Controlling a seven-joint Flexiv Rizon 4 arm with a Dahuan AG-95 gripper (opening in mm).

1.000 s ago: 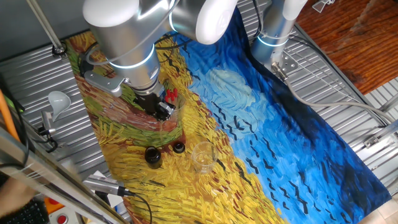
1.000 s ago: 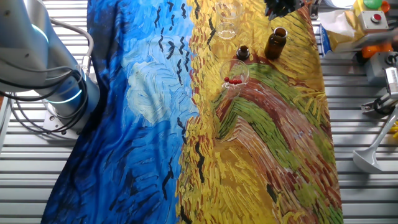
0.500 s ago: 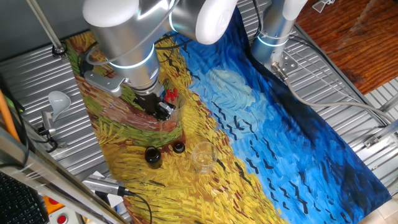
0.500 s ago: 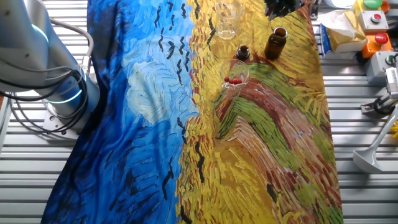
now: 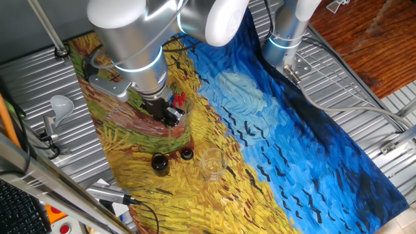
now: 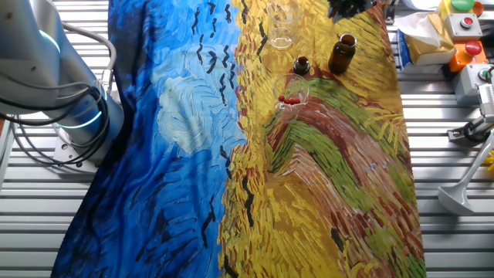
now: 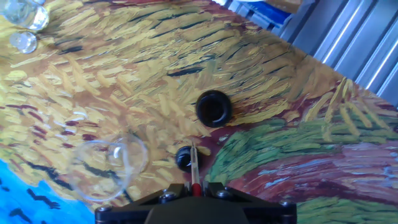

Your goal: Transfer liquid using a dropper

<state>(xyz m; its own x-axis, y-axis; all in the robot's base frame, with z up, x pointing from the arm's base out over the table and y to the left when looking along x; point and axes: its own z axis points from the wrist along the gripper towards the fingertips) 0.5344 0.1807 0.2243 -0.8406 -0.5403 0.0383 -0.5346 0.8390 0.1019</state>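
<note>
In the hand view my gripper point(image 7: 196, 186) is shut on the red bulb of a dropper point(image 7: 194, 163). Its thin clear tube points down over a small dark vial point(image 7: 185, 159). An open brown bottle point(image 7: 213, 107) stands just beyond the vial. In one fixed view my gripper point(image 5: 169, 116) hangs above the red-brown and green part of the cloth. A clear beaker with more red droppers point(image 5: 179, 101) is right behind it. The brown bottle point(image 5: 159, 163) and the vial point(image 5: 186, 154) stand below. The other fixed view shows the beaker point(image 6: 292, 97), vial point(image 6: 301, 65) and bottle point(image 6: 342, 52).
A painted cloth point(image 5: 273, 143) covers the table. An empty clear glass point(image 5: 212, 164) stands near the vial. It shows in the hand view point(image 7: 109, 168) to the left of the dropper, with small glass pieces point(image 7: 25, 15) farther off. Tools and boxes point(image 6: 463, 46) lie beside the cloth.
</note>
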